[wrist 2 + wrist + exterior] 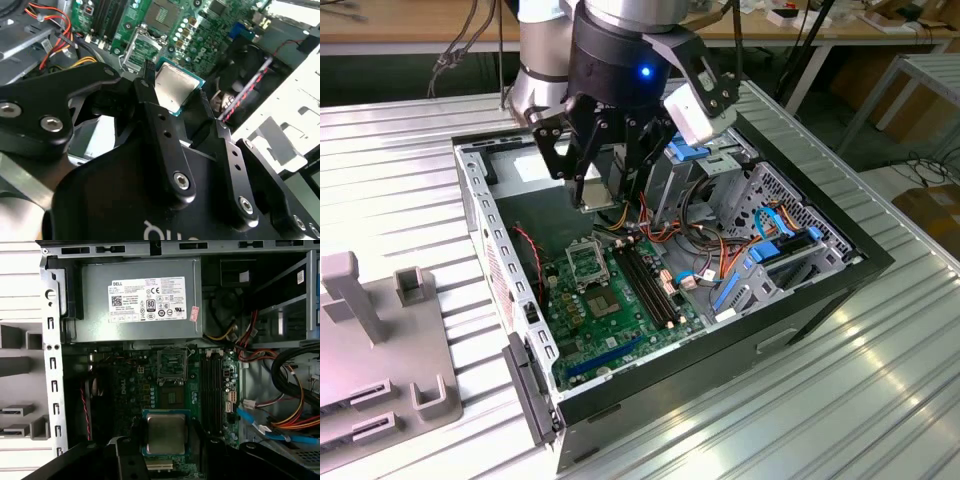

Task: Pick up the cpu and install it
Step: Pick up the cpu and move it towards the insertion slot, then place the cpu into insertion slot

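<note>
Pincer (175, 84) tight on cpu (171, 86) — above socket (584, 262)

I count one robot arm (545, 60) carrying one tool (603, 185) with two black fingers (159, 127). One cpu (597, 196), a pale silver square, sits between them. One open computer case (840, 262) lies on one ribbed metal tabletop (820, 400). Inside it I count one green motherboard (620, 335), one metal-framed socket (585, 265) and one grey power supply (100, 330) bearing one white label (147, 299). One twisted red-and-black wire pair (530, 255) runs along the case wall. The memory slots (650, 285) lie too close together for me to count. One grey plastic fixture (380, 330) stands beside the case.
</note>
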`<state>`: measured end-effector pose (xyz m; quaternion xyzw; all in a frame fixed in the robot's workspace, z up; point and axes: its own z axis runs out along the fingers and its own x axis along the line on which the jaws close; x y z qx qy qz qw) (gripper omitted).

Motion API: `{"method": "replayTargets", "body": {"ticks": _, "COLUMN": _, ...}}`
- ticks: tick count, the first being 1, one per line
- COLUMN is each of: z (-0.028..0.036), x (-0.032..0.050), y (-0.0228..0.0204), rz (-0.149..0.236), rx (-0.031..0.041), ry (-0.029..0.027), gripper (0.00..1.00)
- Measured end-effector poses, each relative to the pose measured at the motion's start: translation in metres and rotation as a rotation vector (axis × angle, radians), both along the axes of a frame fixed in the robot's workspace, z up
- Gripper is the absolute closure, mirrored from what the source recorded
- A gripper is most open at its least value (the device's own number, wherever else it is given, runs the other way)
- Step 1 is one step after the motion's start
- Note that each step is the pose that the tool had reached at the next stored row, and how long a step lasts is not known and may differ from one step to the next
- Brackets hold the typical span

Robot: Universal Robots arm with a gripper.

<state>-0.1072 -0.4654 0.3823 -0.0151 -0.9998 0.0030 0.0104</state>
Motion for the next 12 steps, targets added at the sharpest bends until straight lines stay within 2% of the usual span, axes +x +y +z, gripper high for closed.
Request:
{"method": "replayTargets", "body": {"ticks": 1, "z": -0.0012, "x": 0.0042, "y": 0.0000, "rz": 0.000, "rx": -0.0008, "ry": -0.0025, "gripper": 0.53}}
{"method": "replayTargets", "body": {"ticks": 12, "z": -0.0045, "x": 0.0043, "y": 0.0000, "rz": 0.000, "rx": -0.0009, "ry": -0.0025, "gripper": 0.53}}
